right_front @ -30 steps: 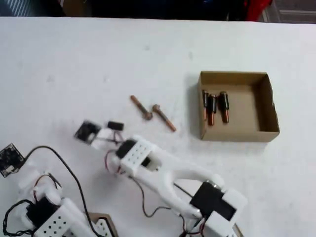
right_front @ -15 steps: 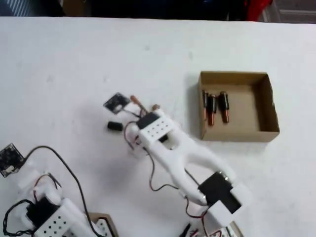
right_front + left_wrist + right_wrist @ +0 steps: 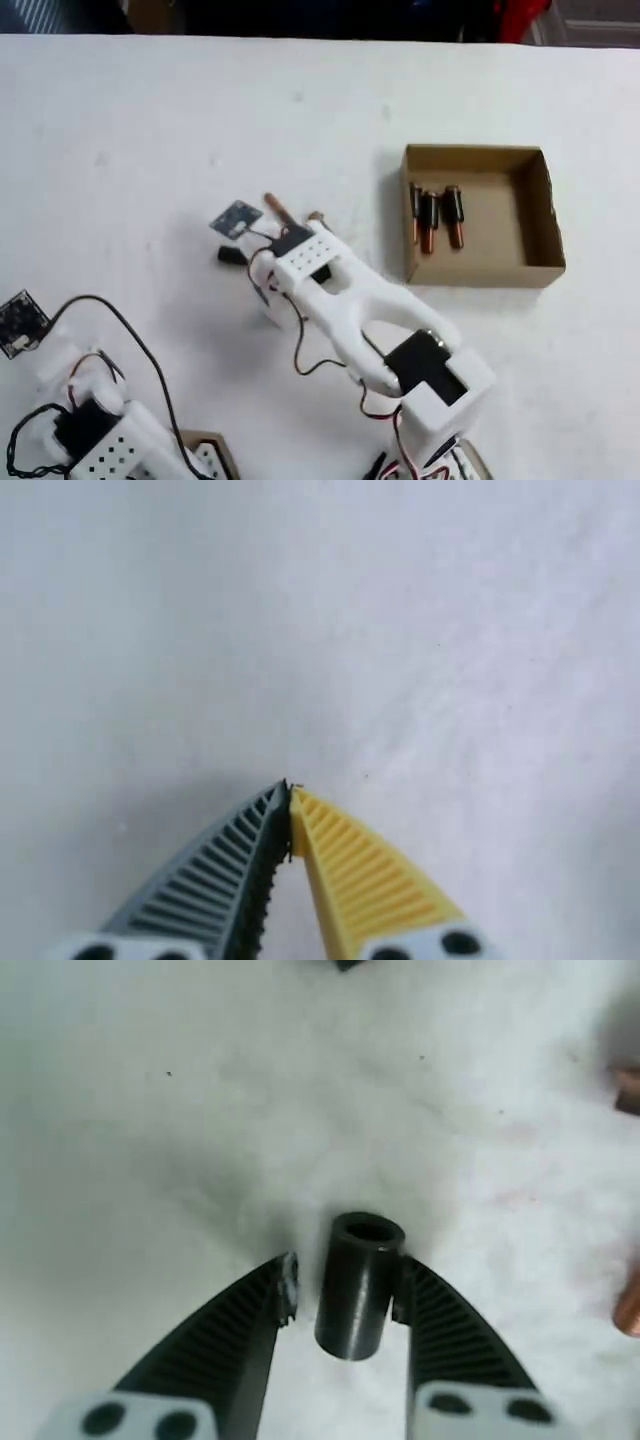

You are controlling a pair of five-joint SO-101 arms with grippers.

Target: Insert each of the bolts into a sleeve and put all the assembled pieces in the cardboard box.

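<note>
— What sat furthest left?

— The left arm (image 3: 100, 440), at the near left corner of the white table (image 3: 150, 100). Its wrist view showed the left gripper (image 3: 290, 792) pressed together, the grey and yellow tips meeting with nothing between them, just above bare table.

— And next along?

— A loose sleeve (image 3: 232, 255), black, lay on the table just beside the right arm (image 3: 350, 300), which stretched from the near edge toward the middle.

— How was that arm's gripper set?

— The right gripper (image 3: 345, 1282) was parted narrowly around another sleeve (image 3: 360, 1285), also black. One finger (image 3: 450, 1335) touched the sleeve's side, and the other stood a small gap off, so it was not clamped. That sleeve stood upright on the table.

— The bolts?

— One copper-coloured bolt (image 3: 274, 207) lay just beyond the wrist, partly hidden by it. The head of the other bolt (image 3: 315, 216) peeked out just to its right.

— And far right?

— The cardboard box (image 3: 540, 200) sat apart from the arm. It held three assembled pieces (image 3: 435, 220) side by side along the wall nearest the bolts.
</note>
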